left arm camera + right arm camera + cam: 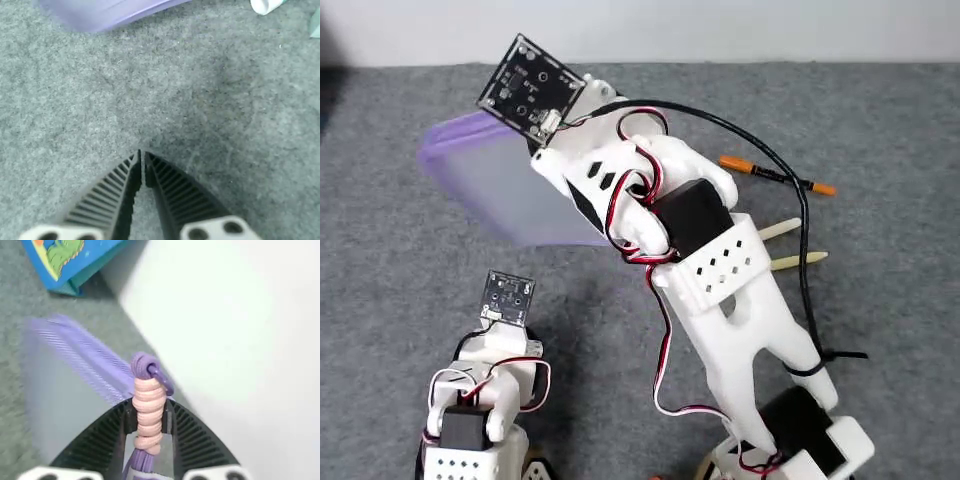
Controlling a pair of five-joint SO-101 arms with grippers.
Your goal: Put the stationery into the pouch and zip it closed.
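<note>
Grey felt-like fabric covers the worktop (410, 330), with a white wall (740, 30) along its far edge.

1. Pouch: the translucent purple pouch (495, 185) lies at the far left of the worktop, partly under the right arm (720, 270), which stretches from the near right corner across to it.
2. Right end effector (148, 407): positioned directly over the pouch's zip edge. Its 2 ribbed fingers (195, 437) are clamped, at a narrow setting, on the zip pull (148, 415), a pink coiled cord tied through a purple loop. The zip teeth run away from the grip along the pouch edge. A blue printed item (70, 260) lies beyond the pouch, beside the wall.
3. Left end effector (141, 156): set low over bare fabric at the near left, tips pressed together and holding nothing. The pouch lies well apart from it, on the far side.
4. Stationery: an orange-and-black pen (775, 175) lies to the right of the right arm, toward the far side. 2 pale pointed sticks (785, 230) lie just nearer than the pen, side by side, partly covered by the arm. All 3 items are outside the pouch and well apart from both end effectors.
</note>
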